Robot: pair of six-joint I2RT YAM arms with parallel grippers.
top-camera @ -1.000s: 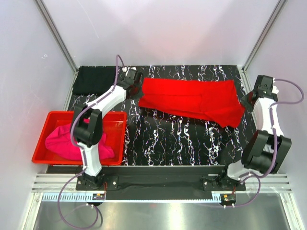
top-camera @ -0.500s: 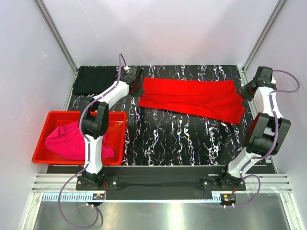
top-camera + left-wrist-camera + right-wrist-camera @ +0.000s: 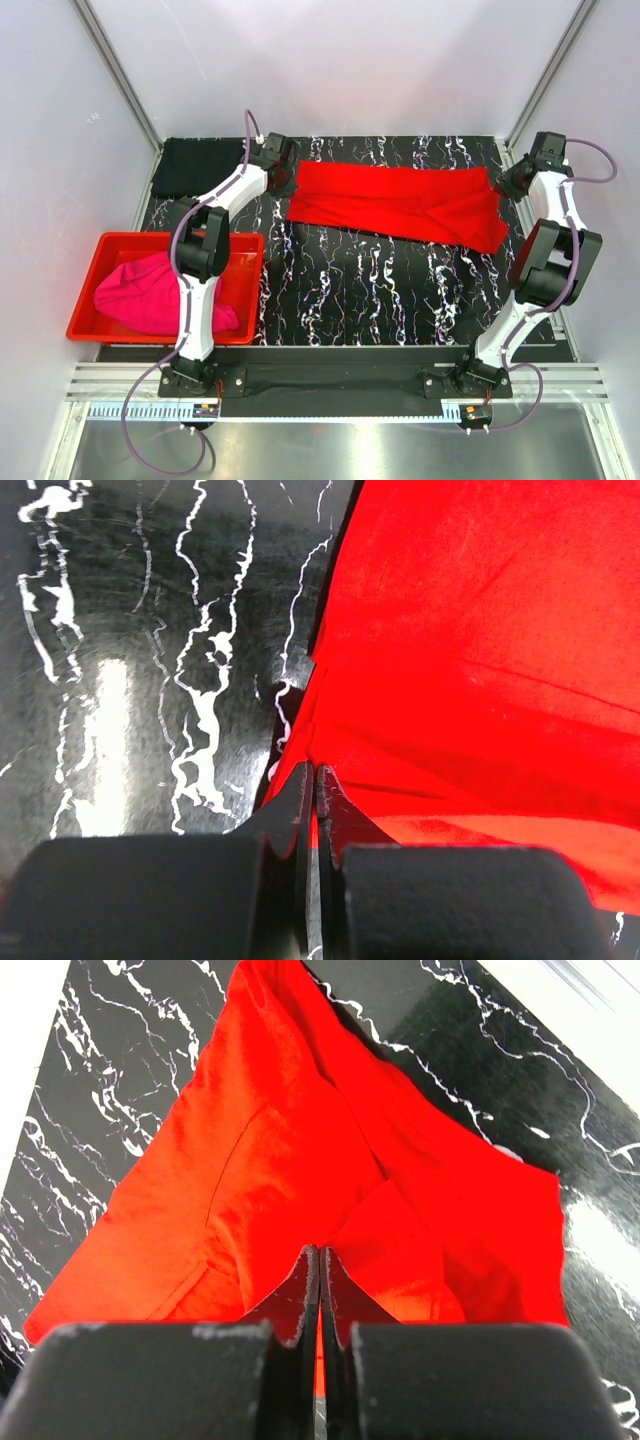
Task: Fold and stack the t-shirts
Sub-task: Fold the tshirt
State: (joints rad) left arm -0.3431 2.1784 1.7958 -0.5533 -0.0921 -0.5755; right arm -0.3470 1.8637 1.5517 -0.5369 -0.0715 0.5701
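While both arms reach to the far side of the bench [image 3: 380, 290], the red t-shirt [image 3: 400, 205] lies stretched out between them as a long band, folded lengthwise and running left to right across the black, white-veined surface. The left end effector [image 3: 285, 185] sits at the shirt's left end, the right end effector [image 3: 508, 186] at its right end.

From the left wrist camera, the left end effector [image 3: 313, 772] is clenched, its two fingers pressed together with a thin sliver of red cloth showing between them at the shirt's edge [image 3: 470, 660]. The cloth fans away from the fingertips in shallow creases, and bare bench [image 3: 150, 630] lies to the left of it.

From the right wrist camera, the right end effector [image 3: 320, 1252] is likewise clenched on the red cloth, a narrow red strip visible in the seam between its fingers. Beyond them the shirt [image 3: 300, 1130] spreads away with overlapping folded layers.

A black t-shirt [image 3: 195, 167] lies flat and folded at the far left corner of the bench, just beside the left arm's wrist. A magenta t-shirt [image 3: 150, 295] is bunched inside a red plastic bin [image 3: 245, 280] at the near left, well apart from the red shirt.
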